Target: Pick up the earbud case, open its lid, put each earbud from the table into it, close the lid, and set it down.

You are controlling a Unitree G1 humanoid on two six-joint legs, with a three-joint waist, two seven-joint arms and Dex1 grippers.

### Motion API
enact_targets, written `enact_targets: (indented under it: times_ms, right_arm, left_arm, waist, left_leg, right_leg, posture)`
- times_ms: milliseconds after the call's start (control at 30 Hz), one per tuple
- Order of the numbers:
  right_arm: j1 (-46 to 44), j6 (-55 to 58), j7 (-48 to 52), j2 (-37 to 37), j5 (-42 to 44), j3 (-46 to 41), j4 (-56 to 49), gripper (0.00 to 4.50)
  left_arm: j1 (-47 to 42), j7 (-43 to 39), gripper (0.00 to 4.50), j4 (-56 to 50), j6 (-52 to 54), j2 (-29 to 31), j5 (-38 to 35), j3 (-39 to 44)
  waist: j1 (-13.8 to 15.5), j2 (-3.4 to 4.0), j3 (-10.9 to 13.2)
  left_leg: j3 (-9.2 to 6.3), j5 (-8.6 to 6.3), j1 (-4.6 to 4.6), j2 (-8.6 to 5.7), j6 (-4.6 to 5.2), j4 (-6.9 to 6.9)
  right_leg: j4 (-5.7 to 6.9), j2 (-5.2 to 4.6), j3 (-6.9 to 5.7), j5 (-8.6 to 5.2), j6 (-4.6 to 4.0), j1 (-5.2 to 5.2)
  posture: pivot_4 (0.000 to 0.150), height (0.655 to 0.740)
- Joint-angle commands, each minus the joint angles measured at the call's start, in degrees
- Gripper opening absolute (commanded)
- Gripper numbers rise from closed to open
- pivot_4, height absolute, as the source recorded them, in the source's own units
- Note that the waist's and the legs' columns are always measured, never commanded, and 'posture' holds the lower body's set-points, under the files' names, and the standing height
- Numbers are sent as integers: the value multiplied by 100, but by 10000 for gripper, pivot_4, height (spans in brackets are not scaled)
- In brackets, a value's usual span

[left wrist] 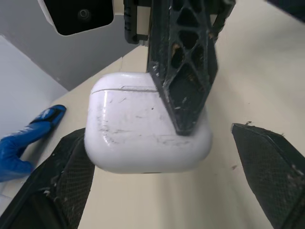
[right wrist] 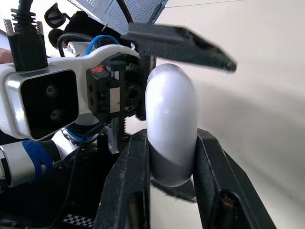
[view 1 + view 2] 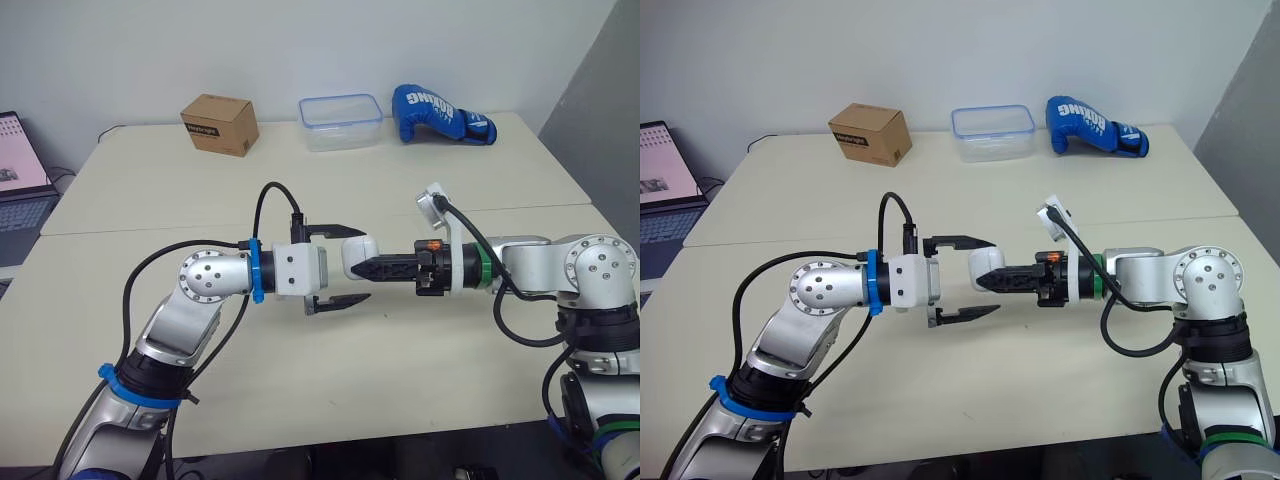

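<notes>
Black, mesh-textured fingers of the left gripper (image 3: 994,276) stand spread wide, flanking the earbud case (image 1: 128,133). The case is glossy white plastic with rounded corners and fine scuffs, its lid seam closed, and it is held above the matte cream table (image 3: 150,190). The right gripper (image 2: 171,138) clamps it between lattice-ribbed fingers that hide part of the shell. Behind are a laptop (image 3: 20,180) cut off by the edge, a cardboard box (image 3: 220,123), a clear blue-rimmed tub (image 3: 340,121) and a blue boxing glove (image 3: 440,114).

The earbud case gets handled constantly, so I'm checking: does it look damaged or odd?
The white rounded plastic earbud case carries fine scuffs and scratches across its face; its lid sits shut and flush. The right gripper clamps it between both fingers.
</notes>
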Motion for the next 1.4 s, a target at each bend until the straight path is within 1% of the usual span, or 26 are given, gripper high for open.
enact_targets:
  times_ms: [33,100,167,233,300,367,433,533,633,700,833,933,1033,1400]
  right_arm:
    - [-113,-98,209,-162,-180,-7,-218,7741]
    - [-130,-84,559,-352,-849,136,-505,7741]
    - [-149,-132,978,-560,-1442,322,-763,7741]
    - [-195,-264,1479,-777,-2050,561,-1034,7741]
    - [-275,-508,2065,-1033,-2745,899,-1335,7741]
    - [-375,-799,2588,-1235,-3372,1224,-1551,7741]
    - [-455,-1039,3020,-1363,-3865,1473,-1667,7741]
    - [-619,-1384,3606,-1560,-4608,1892,-1863,7741]
    - [-738,-1659,3969,-1634,-5249,2188,-1899,7741]
    - [-788,-1784,4173,-1638,-5571,2319,-1887,7741]
    - [-822,-1823,4510,-1542,-5888,2412,-1914,7741]
    - [-844,-1831,4688,-1403,-6089,2491,-1937,7741]
    - [-910,-1856,4816,-1258,-6334,2614,-1894,7741]
    - [-1350,-2138,5290,-800,-7244,3015,-1343,7741]
  left_arm:
    - [89,-207,44682,-413,1010,412,-699,471]
    - [102,-386,44682,-541,2104,892,-1175,636]
    - [56,-461,44682,-597,2995,1222,-1648,800]
    - [-81,-517,44682,-545,3619,1397,-2017,906]
    - [-338,-563,44682,-390,4151,1501,-2179,868]
    - [-603,-535,44682,-252,4393,1460,-2185,786]
    - [-791,-533,44682,-174,4506,1418,-2133,692]
    - [-1131,-573,44682,-82,4682,1471,-1879,317]
    - [-1387,-757,44682,9,4681,1495,-1672,-24]
    - [-1493,-882,44682,81,4596,1462,-1614,-109]
    - [-1569,-1128,44682,185,4180,1360,-1454,-205]
    - [-1613,-1140,38761,271,4077,1196,-1340,-271]
    - [-1702,-1148,29514,297,4096,1097,-1224,-377]
    - [-2008,-1352,29514,284,4275,949,-1103,-637]
  waist:
    - [-10,0,0]
    - [-28,4,3]
    - [-35,6,4]
    - [-32,6,4]
    - [-18,4,5]
    - [-18,4,6]
    - [-24,4,6]
    - [-25,4,6]
    - [-22,3,7]
    - [-20,3,7]
    - [-18,3,7]
    - [-15,3,7]
    - [-17,3,7]
    - [-26,2,7]
  left_leg:
    - [-1,0,0,1,0,0]
    - [0,0,0,4,1,-2]
    - [-1,-10,-1,4,18,-3]
    - [-1,-11,-1,3,20,-3]
    - [-2,-11,-2,1,20,-2]
    - [-4,-10,-2,2,19,0]
    - [-5,-9,-2,4,16,-1]
    - [-1,-1,-2,4,1,-2]
    - [-1,0,-3,3,-1,-2]
    - [0,1,-3,4,-1,-3]
    - [0,1,-5,3,-2,-2]
    - [0,1,-6,3,-3,-2]
    - [0,1,-7,3,-3,-1]
    - [4,2,-12,2,-3,0]
  right_leg:
    - [1,1,0,0,0,-2]
    - [5,5,1,-1,1,-7]
    - [6,7,1,-2,3,-9]
    - [5,7,0,-4,5,-8]
    - [3,6,-1,-4,6,-6]
    - [3,7,-5,-5,7,-5]
    - [3,8,-7,-5,7,-5]
    - [1,7,-4,-5,7,-7]
    - [0,7,-3,-5,7,-8]
    - [0,7,-3,-5,7,-9]
    - [1,6,-1,-5,7,-12]
    - [1,5,-1,-4,6,-12]
    - [3,5,-1,-4,6,-12]
    - [8,5,5,-4,6,-24]
  posture:
    - [1500,7307]
    - [1500,7307]
    - [1500,7307]
    - [1500,7307]
    - [1500,7307]
    - [1500,7307]
    - [1500,7307]
    - [1500,7307]
    - [1500,7307]
    - [1500,7307]
    - [1500,7307]
    - [1500,7307]
    - [1500,7307]
    - [1500,7307]
